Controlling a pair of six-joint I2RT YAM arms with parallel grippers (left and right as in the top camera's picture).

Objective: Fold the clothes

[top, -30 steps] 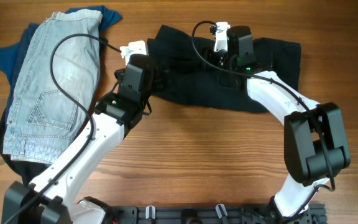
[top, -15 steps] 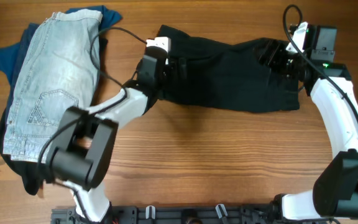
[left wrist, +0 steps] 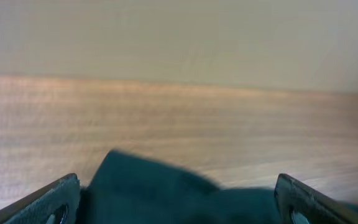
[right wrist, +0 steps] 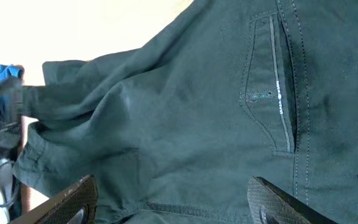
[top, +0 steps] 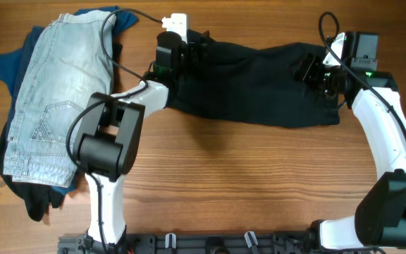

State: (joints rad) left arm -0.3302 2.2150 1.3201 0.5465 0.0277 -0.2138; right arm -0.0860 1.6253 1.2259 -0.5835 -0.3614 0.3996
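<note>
1 pair of black fabric shorts [top: 252,81] lies under the wide-open left gripper [left wrist: 179,205] and the wide-open right gripper [right wrist: 173,205]. Beyond the left gripper, 1 pair of pale-blue denim shorts [top: 55,99] covers 1 dark-blue top [top: 5,67]. Brown wooden table [top: 245,183].

Readable text: none. No legible label, brand, number or sign on the clothes [top: 259,81] or surface [top: 224,183], any view.

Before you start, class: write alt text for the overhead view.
Black shorts lie stretched across a wooden table, the left gripper at one end, the right gripper at the other. Beside them, light-blue denim shorts top a blue garment.
</note>
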